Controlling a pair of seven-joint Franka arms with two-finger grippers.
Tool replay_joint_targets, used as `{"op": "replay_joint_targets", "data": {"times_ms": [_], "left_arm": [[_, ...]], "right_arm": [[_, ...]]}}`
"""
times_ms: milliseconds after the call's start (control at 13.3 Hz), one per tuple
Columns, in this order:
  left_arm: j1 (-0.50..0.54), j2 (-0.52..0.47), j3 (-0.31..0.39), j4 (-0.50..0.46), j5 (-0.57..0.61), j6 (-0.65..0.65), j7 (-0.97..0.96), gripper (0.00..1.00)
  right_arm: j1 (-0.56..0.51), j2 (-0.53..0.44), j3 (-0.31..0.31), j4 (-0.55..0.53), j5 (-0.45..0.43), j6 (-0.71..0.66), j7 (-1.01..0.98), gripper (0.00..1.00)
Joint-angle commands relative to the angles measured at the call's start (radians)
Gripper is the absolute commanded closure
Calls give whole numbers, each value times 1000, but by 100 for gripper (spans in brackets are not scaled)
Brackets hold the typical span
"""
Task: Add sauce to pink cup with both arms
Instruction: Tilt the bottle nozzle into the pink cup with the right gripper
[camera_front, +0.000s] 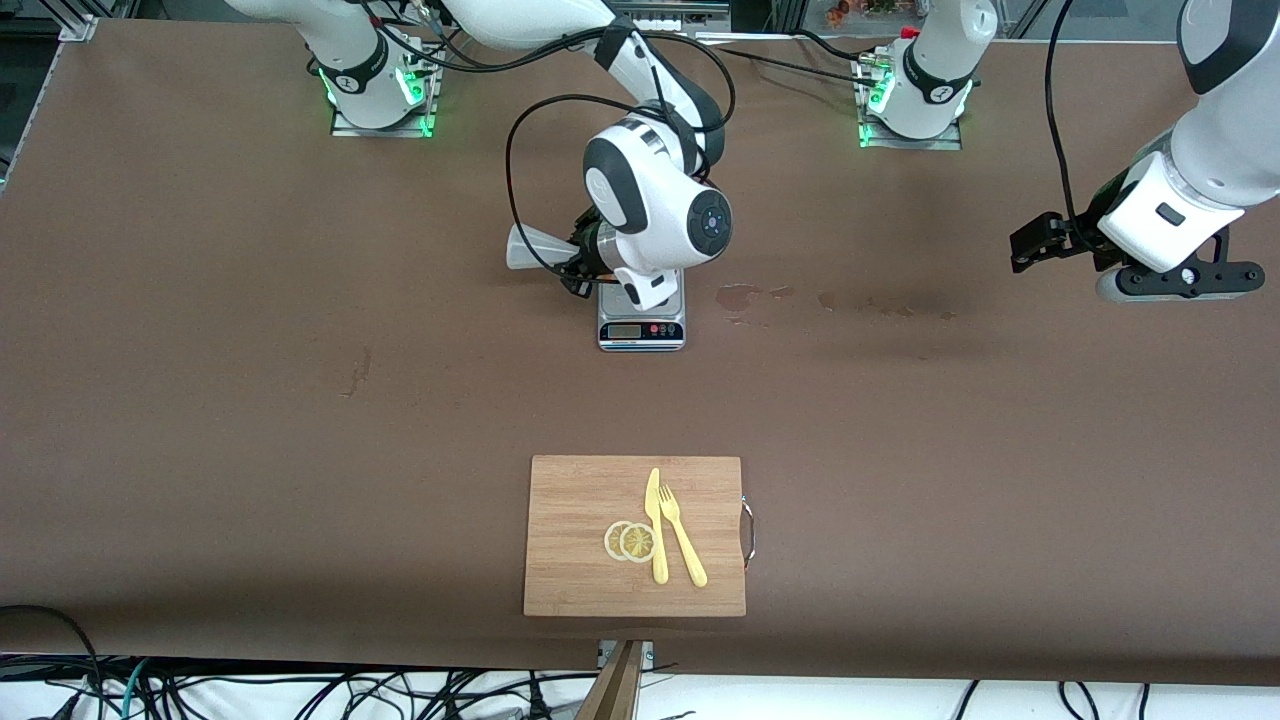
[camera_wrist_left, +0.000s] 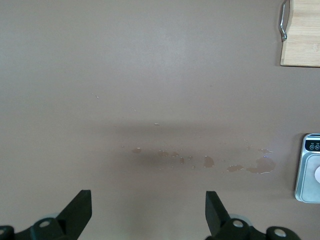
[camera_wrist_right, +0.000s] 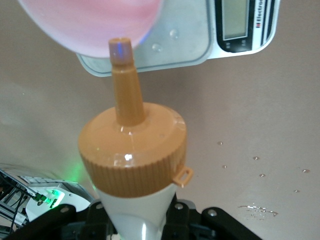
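Translucent plastic, the sauce bottle lies tipped on its side in the right hand, which pinches its body near the orange cap. In the right wrist view the nozzle points at the rim of the pink cup, which stands on the grey scale mid-tabletop; in the front view the arm hides the cup. The bottle looks light and soft-walled, so it should yield to a squeeze; a hold on the body below the cap seems right, since the ribbed cap itself is stiff. The cup looks light too and may tip easily. Wet spots lie on the tabletop beside the scale. Nearer the camera sits a wooden cutting board. The left hand waits over bare tabletop toward its own end, fingers spread, holding nothing.
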Motion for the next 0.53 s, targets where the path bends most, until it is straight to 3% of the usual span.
{"op": "replay_joint_targets", "data": {"times_ms": [0, 453], "left_arm": [[5, 13, -2, 27, -11, -15, 16, 0], [5, 13, -2, 27, -11, -18, 16, 0]], "right_arm": [[9, 16, -7, 43, -1, -40, 12, 89], [31, 30, -10, 57, -17, -62, 12, 92]]}}
